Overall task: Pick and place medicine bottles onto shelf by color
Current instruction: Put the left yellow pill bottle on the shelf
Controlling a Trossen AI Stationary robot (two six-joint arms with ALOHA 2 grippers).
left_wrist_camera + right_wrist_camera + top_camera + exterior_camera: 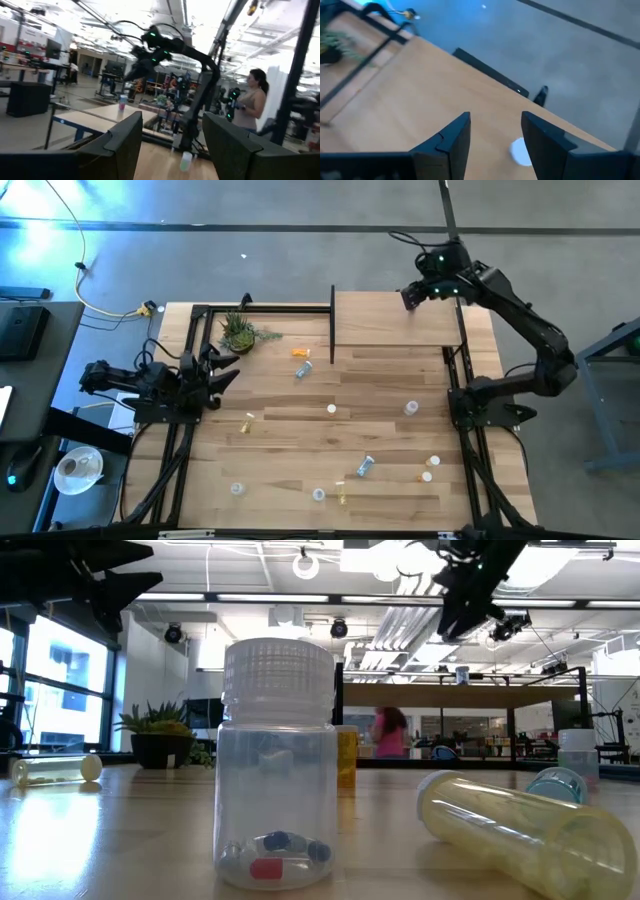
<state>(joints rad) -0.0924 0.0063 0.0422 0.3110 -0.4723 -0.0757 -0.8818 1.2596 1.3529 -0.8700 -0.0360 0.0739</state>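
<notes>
The shelf (400, 322), a pale wood board on a black frame, stands at the table's far side. One small bottle (122, 102) stands upright on it; in the right wrist view only its white cap (520, 151) shows. My right gripper (495, 117) hangs open above this bottle, clear of it, over the shelf's far edge (408, 298). Several more medicine bottles lie or stand on the tabletop, among them an orange one (300, 353), a pale blue one (303, 369) and a yellow one (247, 421). My left gripper (232, 370) waits open at the table's left edge.
A small potted plant (240, 332) sits at the far left of the table. Close to the low camera stand a clear bottle (277, 765) and a lying yellow one (520, 825). A person (252, 100) stands in the room beyond the table.
</notes>
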